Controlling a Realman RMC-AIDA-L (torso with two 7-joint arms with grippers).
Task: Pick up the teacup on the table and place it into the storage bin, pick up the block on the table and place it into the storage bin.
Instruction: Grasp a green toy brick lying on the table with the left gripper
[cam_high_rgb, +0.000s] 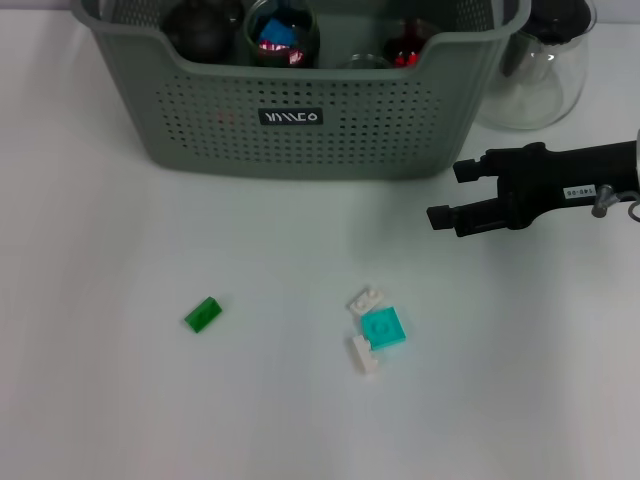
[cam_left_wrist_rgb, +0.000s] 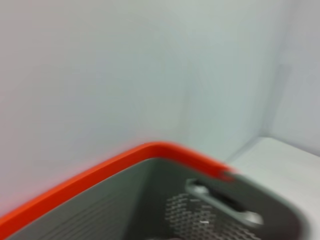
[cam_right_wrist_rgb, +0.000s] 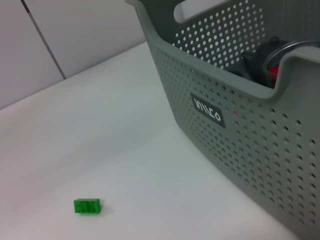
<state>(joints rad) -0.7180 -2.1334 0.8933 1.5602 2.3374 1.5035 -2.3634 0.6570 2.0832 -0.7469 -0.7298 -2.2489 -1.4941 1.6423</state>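
The grey-green storage bin (cam_high_rgb: 200, 120) stands at the back of the white table, and its perforated wall (cam_right_wrist_rgb: 260, 150) also fills the right wrist view. Inside it are glass cups, one (cam_high_rgb: 283, 30) holding blue and red pieces. No teacup shows on the table. A small green block (cam_high_rgb: 203, 314) lies alone at front left, seen again in the right wrist view (cam_right_wrist_rgb: 87, 205). A teal block (cam_high_rgb: 383, 327) lies between two white ones near the middle. My right gripper (cam_high_rgb: 447, 194) hovers open and empty to the right of the bin's front corner. The left arm is out of view.
A clear glass carafe (cam_high_rgb: 535, 70) stands beside the bin's right end, just beyond my right arm. The left wrist view shows only a grey container with an orange rim (cam_left_wrist_rgb: 150, 148) against a pale wall.
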